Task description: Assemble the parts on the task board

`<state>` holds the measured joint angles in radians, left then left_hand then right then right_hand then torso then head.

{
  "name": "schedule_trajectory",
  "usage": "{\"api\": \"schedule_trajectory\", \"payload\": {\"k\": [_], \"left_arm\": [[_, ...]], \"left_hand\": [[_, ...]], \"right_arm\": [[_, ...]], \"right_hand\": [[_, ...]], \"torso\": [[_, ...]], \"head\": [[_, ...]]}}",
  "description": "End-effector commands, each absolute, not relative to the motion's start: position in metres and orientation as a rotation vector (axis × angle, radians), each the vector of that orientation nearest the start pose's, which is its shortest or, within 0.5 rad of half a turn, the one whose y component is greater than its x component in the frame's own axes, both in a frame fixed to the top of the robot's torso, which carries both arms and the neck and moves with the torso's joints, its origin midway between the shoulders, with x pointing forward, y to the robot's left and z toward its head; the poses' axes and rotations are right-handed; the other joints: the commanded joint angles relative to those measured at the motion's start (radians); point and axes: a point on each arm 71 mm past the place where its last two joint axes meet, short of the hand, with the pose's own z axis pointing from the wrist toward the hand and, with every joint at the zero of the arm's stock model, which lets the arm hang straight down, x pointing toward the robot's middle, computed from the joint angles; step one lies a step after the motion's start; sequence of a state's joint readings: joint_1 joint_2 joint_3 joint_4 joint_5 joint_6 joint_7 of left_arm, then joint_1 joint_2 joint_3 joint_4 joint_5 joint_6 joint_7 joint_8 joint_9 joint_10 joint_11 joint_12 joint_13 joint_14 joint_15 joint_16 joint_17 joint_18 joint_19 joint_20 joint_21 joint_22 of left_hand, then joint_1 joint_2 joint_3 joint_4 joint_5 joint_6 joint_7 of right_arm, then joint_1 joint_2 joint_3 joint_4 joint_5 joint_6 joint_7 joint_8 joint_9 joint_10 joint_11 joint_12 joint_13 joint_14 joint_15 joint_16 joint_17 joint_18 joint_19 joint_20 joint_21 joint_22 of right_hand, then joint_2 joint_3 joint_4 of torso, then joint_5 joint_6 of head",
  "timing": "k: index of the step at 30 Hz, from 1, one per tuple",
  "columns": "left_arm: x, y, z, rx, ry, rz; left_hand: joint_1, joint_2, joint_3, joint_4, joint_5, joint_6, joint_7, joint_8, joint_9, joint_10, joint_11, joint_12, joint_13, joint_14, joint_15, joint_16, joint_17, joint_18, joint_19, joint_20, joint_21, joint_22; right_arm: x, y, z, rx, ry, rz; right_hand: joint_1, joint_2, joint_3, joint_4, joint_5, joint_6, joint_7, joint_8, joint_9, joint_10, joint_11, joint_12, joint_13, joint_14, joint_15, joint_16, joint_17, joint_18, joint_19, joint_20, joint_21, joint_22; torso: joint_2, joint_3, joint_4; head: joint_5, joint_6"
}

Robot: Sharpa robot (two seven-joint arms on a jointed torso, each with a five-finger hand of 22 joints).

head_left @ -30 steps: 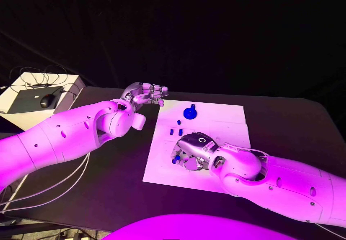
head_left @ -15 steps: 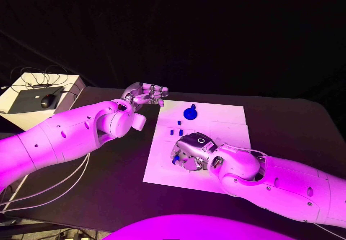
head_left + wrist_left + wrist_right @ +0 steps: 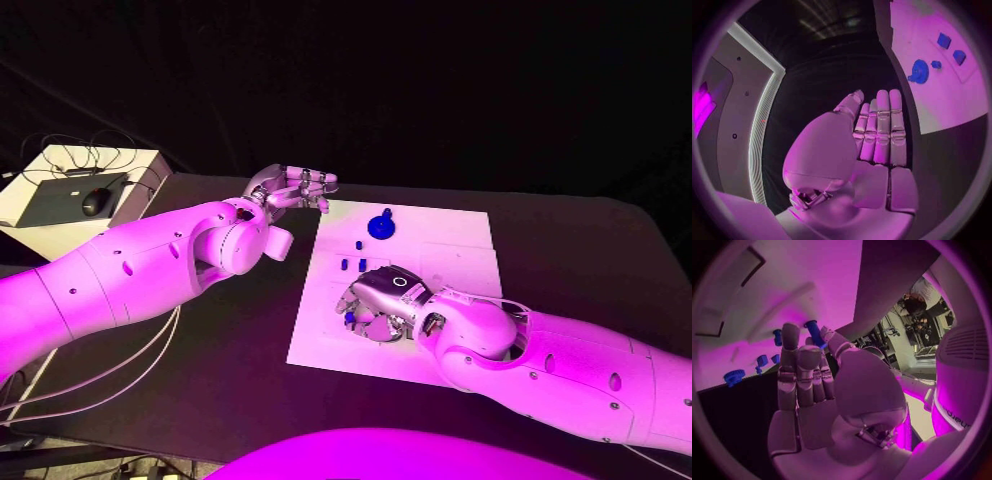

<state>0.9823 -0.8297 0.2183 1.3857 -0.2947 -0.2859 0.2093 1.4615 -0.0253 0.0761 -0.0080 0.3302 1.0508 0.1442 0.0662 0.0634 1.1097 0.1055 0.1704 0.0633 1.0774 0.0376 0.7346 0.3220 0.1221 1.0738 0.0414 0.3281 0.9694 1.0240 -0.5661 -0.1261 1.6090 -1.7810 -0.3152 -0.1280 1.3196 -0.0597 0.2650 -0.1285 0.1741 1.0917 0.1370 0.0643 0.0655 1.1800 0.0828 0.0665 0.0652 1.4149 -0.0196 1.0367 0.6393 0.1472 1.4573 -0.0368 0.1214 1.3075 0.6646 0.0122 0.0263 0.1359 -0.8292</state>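
The white task board [image 3: 433, 250] lies mid-table. My right hand [image 3: 384, 304] hovers low over its near half and pinches a small blue peg [image 3: 815, 333] between thumb and a finger; the peg [image 3: 351, 318] shows at the hand's left side. A blue gear-like part [image 3: 381, 226] sits on the board's far part, with small blue pieces [image 3: 353, 264] between it and my right hand. My left hand [image 3: 293, 188] hangs over the black table just off the board's far left corner, fingers stretched out, holding nothing. Its wrist view shows the gear [image 3: 918, 71] and board [image 3: 942, 95] beyond the fingers [image 3: 881, 125].
A white box [image 3: 72, 190] with a dark device and cables stands off the table's far left corner. Black tabletop [image 3: 577, 250] surrounds the board. Board slots [image 3: 720, 320] and more blue pieces [image 3: 762, 360] show past my right fingers.
My right hand has crept slightly left across the board with the blue peg in its pinch. The left hand has stayed where it was.
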Motion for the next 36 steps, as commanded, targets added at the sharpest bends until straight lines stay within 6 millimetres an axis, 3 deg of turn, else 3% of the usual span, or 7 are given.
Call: {"api": "schedule_trajectory", "payload": {"k": [1, 16, 22, 26, 28, 32, 36], "left_arm": [[0.504, 0.249, -0.212, -1.09, 1.489, -1.355], [0.504, 0.25, -0.212, -1.092, 1.489, -1.353], [0.504, 0.25, -0.212, -1.092, 1.489, -1.351], [0.504, 0.251, -0.212, -1.093, 1.489, -1.349], [0.504, 0.251, -0.212, -1.093, 1.489, -1.349], [0.504, 0.25, -0.212, -1.093, 1.49, -1.351], [0.505, 0.251, -0.213, -1.093, 1.49, -1.351]], "left_hand": [[0.0, 0.006, -0.001, 0.004, 0.003, 0.004, -0.001, -0.002, 0.0, -0.01, 0.001, 0.004, -0.001, -0.002, 0.002, -0.004, -0.001, 0.005, 0.007, 0.001, -0.006, -0.001], [0.0, 0.006, -0.001, 0.004, 0.003, 0.004, -0.001, -0.002, 0.0, -0.01, 0.001, 0.004, -0.001, -0.002, 0.002, -0.004, -0.001, 0.005, 0.007, 0.001, -0.006, -0.001], [0.0, 0.006, -0.001, 0.004, 0.003, 0.004, -0.001, -0.002, 0.0, -0.01, 0.001, 0.004, -0.001, -0.002, 0.002, -0.004, -0.001, 0.005, 0.007, 0.001, -0.006, -0.001], [0.0, 0.006, -0.001, 0.004, 0.003, 0.004, -0.001, -0.002, 0.0, -0.01, 0.001, 0.004, -0.001, -0.002, 0.002, -0.004, -0.001, 0.005, 0.007, 0.001, -0.006, -0.001], [0.0, 0.006, -0.001, 0.004, 0.003, 0.004, -0.001, -0.002, 0.0, -0.01, 0.001, 0.004, -0.001, -0.002, 0.002, -0.004, -0.001, 0.005, 0.007, 0.001, -0.006, -0.001], [0.0, 0.006, -0.001, 0.006, 0.003, 0.002, -0.001, -0.002, -0.001, -0.01, 0.001, 0.004, -0.001, -0.002, 0.002, -0.005, -0.001, 0.006, 0.008, 0.0, -0.009, 0.0], [0.0, 0.006, -0.001, 0.006, 0.003, 0.002, -0.001, -0.002, -0.001, -0.01, 0.001, 0.004, -0.001, -0.002, 0.002, -0.005, -0.001, 0.006, 0.008, 0.0, -0.009, 0.0]], "right_arm": [[0.379, -0.036, -0.267, -0.603, 1.673, 0.934], [0.38, -0.042, -0.261, -0.535, 1.603, 0.981], [0.381, -0.048, -0.255, -0.465, 1.546, 1.02], [0.382, -0.056, -0.251, -0.396, 1.532, 1.053], [0.384, -0.062, -0.248, -0.342, 1.528, 1.075], [0.394, -0.085, -0.235, -0.199, 1.498, 1.123], [0.407, -0.115, -0.221, -0.078, 1.498, 1.146]], "right_hand": [[-0.006, -0.02, -0.019, 0.006, -0.002, -0.009, 0.0, -0.002, 0.0, -0.021, 0.006, -0.006, -0.005, 0.001, 0.007, 0.004, -0.002, 0.011, 0.003, 0.009, -0.009, 0.003], [0.033, -0.032, -0.159, 0.042, 0.007, -0.065, -0.013, -0.002, 0.001, -0.17, 0.034, 0.003, -0.005, -0.007, 0.026, -0.008, -0.031, 0.028, 0.012, 0.029, -0.049, -0.028], [0.069, -0.085, -0.163, 0.135, 0.017, -0.095, -0.018, -0.001, 0.001, -0.24, 0.049, 0.014, -0.005, -0.005, 0.034, -0.035, -0.05, 0.033, 0.01, 0.037, -0.052, -0.084], [0.087, -0.093, -0.178, 0.178, 0.024, -0.107, -0.014, -0.002, 0.001, -0.239, 0.048, 0.022, -0.006, -0.004, 0.033, -0.037, -0.052, 0.032, 0.014, 0.036, -0.049, -0.116], [0.084, -0.085, -0.183, 0.175, 0.031, -0.113, -0.012, -0.002, 0.001, -0.222, 0.042, 0.028, -0.007, -0.002, 0.03, -0.034, -0.051, 0.032, 0.017, 0.035, -0.047, -0.118], [0.068, -0.026, -0.192, 0.132, 0.059, -0.095, 0.028, 0.0, 0.002, -0.099, 0.023, 0.061, -0.004, 0.001, 0.017, -0.029, -0.048, 0.023, 0.016, 0.025, -0.044, -0.116], [0.065, 0.005, -0.169, 0.112, 0.069, -0.071, 0.03, 0.0, 0.002, 0.002, -0.002, 0.074, -0.001, 0.002, 0.001, -0.025, -0.045, 0.014, 0.014, 0.014, -0.039, -0.105]], "torso": [[0.0, 0.001, -0.0006], [0.001, 0.0013, -0.0001], [0.0, 0.0008, 0.0], [0.0, 0.0013, -0.0002], [-0.001, 0.0014, -0.0005], [-0.002, 0.0013, -0.0032], [-0.003, 0.0012, -0.0046]], "head": [[0.0, 0.0], [-0.002, 0.001], [-0.004, 0.004], [-0.006, 0.008], [-0.01, 0.013], [-0.017, 0.025], [-0.03, 0.037]]}}
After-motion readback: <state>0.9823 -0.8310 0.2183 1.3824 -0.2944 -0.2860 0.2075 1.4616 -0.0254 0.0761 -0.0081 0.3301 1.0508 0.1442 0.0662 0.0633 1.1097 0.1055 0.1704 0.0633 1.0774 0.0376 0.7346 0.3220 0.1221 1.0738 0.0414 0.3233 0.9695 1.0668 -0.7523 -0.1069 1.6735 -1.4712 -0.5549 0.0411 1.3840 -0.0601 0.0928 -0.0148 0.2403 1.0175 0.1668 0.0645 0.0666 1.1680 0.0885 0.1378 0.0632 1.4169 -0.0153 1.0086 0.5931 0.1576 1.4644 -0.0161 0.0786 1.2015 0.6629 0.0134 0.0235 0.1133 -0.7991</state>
